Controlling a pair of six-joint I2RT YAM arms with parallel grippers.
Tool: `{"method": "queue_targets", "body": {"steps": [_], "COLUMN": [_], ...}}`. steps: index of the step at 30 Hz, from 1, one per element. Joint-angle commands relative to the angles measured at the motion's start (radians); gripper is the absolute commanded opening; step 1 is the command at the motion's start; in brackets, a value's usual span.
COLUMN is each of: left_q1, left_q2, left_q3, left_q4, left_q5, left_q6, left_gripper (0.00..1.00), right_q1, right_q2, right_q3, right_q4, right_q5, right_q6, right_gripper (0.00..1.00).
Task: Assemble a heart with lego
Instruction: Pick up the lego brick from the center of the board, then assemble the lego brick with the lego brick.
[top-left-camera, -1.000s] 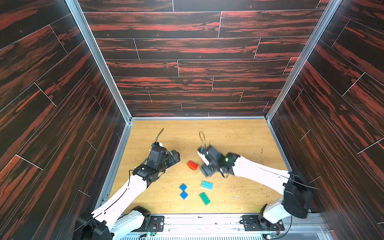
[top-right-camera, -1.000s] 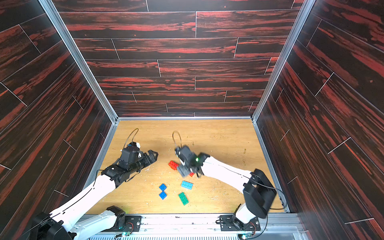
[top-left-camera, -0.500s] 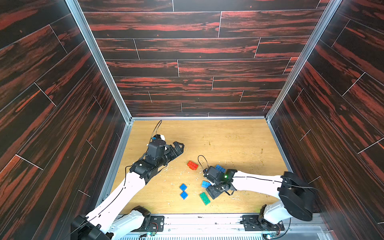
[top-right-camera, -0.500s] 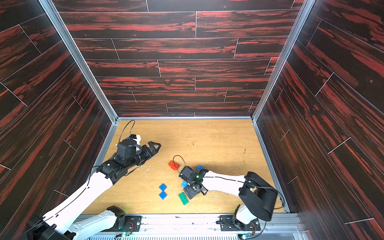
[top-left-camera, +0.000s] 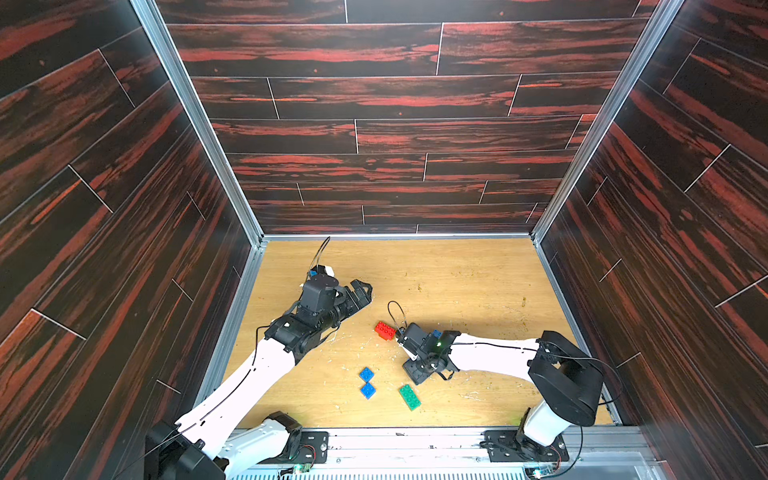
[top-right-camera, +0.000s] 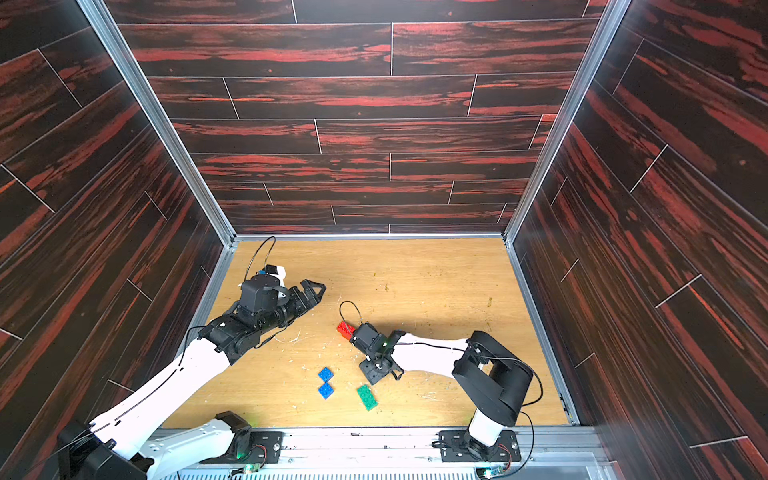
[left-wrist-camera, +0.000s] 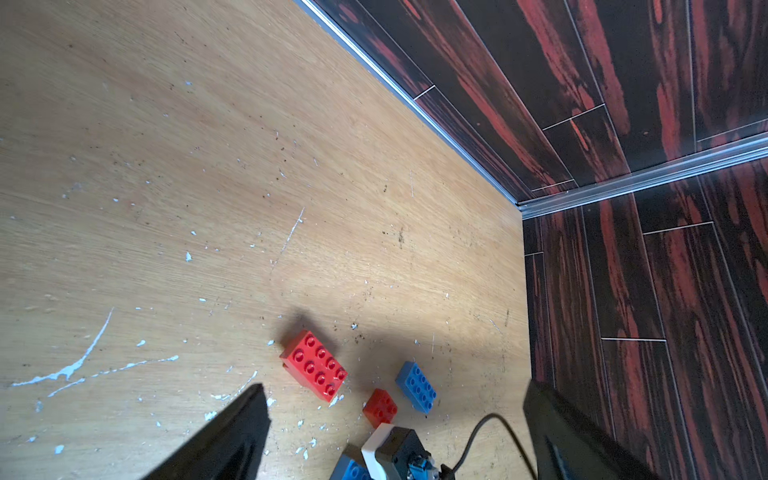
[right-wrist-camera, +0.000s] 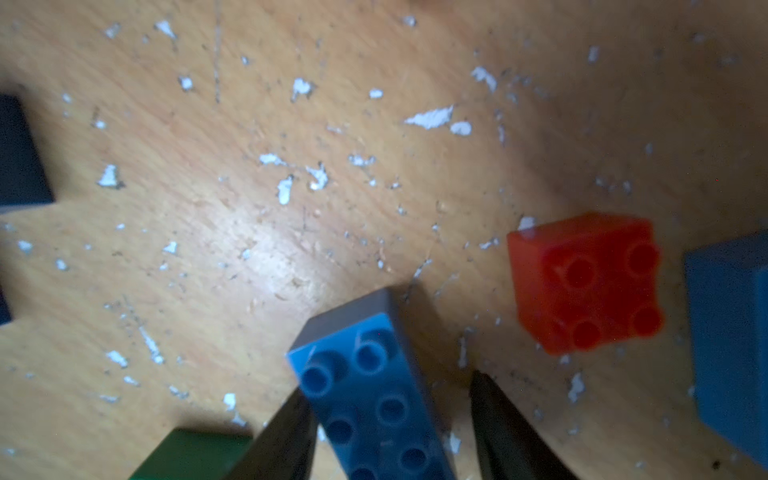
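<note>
Light blue brick (right-wrist-camera: 374, 415) is found lying at the counter's (top-left-camera: 457, 282) middle, straddled by the right end effector (right-wrist-camera: 390, 386), narrowed, a gap showing at one finger. Green brick (top-left-camera: 409, 397) is noted just nearer. Left end effector (top-left-camera: 363, 295) is spread wide, far-left.

Soft and out of focus across the right wrist view. Cut by that view's edge: long light blue brick (right-wrist-camera: 374, 399) between the fingers of the right gripper (right-wrist-camera: 390, 384), all but a corner of the green brick (right-wrist-camera: 191, 453), most of a second light blue brick (right-wrist-camera: 731, 332), a dark blue brick (right-wrist-camera: 18, 153). Hidden under the right gripper in both top views: long light blue brick and small red brick (right-wrist-camera: 586, 282). A sliver of the second light blue brick (top-left-camera: 436, 333) clear of the arm in a top view.
</note>
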Motion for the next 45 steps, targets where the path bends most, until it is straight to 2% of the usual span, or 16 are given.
{"method": "queue_targets", "body": {"steps": [1, 7, 11, 16, 22, 26, 33, 38, 41, 45], "left_q1": [-0.005, -0.005, -0.006, -0.006, -0.005, 0.007, 0.079, 0.09, 0.093, 0.1], "left_q2": [-0.019, -0.02, -0.031, -0.051, -0.086, -0.124, -0.101, -0.075, -0.062, -0.044], "left_q3": [0.014, 0.016, 0.012, 0.009, 0.004, -0.044, -0.094, -0.159, -0.2, -0.228], "left_q4": [-0.014, -0.002, -0.017, -0.022, -0.052, -0.057, -0.059, -0.006, 0.034, 0.047], "left_q5": [-0.027, -0.01, -0.027, -0.046, -0.053, -0.099, -0.074, -0.072, -0.075, -0.079], "left_q6": [0.024, 0.022, 0.039, 0.045, 0.092, 0.142, 0.195, 0.172, 0.152, 0.128], "left_gripper": [1.0, 1.0, 1.0, 1.0, 1.0, 1.0, 1.0, 1.0, 1.0, 0.99], "right_q1": [-0.002, 0.0, 0.0, -0.001, -0.01, -0.06, -0.095, -0.109, -0.113, -0.115], "right_q2": [-0.004, -0.024, -0.036, -0.057, 0.029, 0.109, 0.228, 0.3, 0.333, 0.378], "right_q3": [0.004, 0.005, 0.037, 0.131, 0.298, 0.422, 0.565, 0.637, 0.669, 0.71], "right_q4": [-0.007, -0.026, -0.053, -0.086, -0.079, -0.07, -0.114, -0.165, -0.182, -0.236], "right_q5": [-0.034, -0.059, -0.018, 0.05, 0.149, 0.06, -0.026, -0.121, -0.095, -0.127], "right_q6": [-0.018, -0.02, -0.033, -0.089, -0.24, -0.339, -0.481, -0.501, -0.496, -0.488], "right_gripper": [0.52, 0.41, 0.27, 0.21, 0.15, 0.14, 0.13, 0.1, 0.09, 0.08]}}
